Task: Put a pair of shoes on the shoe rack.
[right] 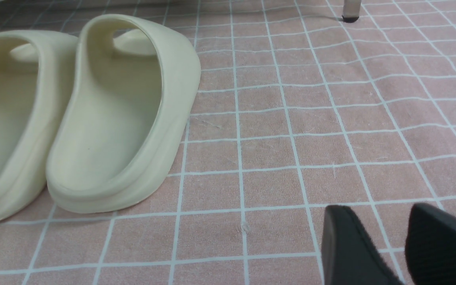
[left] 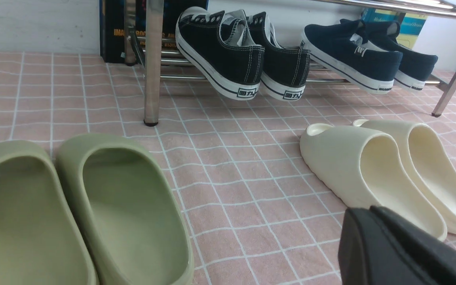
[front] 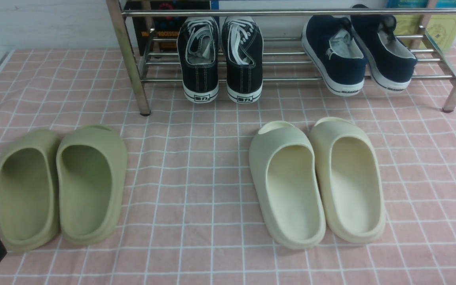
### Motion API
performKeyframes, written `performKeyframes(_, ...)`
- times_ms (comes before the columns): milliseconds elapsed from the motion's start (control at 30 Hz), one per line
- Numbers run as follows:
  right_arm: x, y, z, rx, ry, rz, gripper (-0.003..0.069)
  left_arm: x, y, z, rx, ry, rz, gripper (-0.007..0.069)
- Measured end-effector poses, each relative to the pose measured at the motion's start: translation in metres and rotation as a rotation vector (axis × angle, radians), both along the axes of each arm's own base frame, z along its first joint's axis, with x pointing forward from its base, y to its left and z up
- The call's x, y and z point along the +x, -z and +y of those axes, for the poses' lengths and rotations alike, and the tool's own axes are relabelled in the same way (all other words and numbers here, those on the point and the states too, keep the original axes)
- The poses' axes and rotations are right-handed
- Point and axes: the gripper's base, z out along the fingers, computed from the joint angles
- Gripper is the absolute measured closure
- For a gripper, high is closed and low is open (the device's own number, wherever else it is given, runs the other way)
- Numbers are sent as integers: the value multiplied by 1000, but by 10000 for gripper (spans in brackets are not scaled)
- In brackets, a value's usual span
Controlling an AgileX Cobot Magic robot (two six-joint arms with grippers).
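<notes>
Looking at my feeds, the sneakers (front: 220, 59) sit heels-out on the rack (front: 291, 79) beside the slip-ons, so I reckon we're done: left gripper (left: 390, 245) closed and empty, right gripper (right: 394, 245) spread, holding nothing.

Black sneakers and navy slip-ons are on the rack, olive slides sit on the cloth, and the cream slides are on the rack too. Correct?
Not quite. The cream slides lie on the pink checked cloth in front of the shoe rack, as the front view shows. The rest stands.
</notes>
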Motion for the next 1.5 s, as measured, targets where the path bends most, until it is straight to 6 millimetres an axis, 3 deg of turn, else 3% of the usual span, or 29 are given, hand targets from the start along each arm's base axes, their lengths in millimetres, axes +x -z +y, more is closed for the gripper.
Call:
performKeyframes(300,0,0,0,1,0,0,421,0,10,4,58,-42,91,591)
performKeyframes(500,0,0,0,0,0,0,421,4,14,0,55,-34,45,589)
performKeyframes(867,0,0,0,0,0,0,421,17,33,-12,90,-167,-428,588)
performKeyframes(1000,0,0,0,0,0,0,421,19,48,-12,107,-202,-468,588)
performKeyframes(1300,0,0,0,0,0,0,421,21,69,-7,109,-248,-261,588)
performKeyframes(1433,0,0,0,0,0,0,421,21,82,-7,151,-238,-130,588)
performKeyframes(1500,0,0,0,0,0,0,421,19,96,-8,182,-208,23,588)
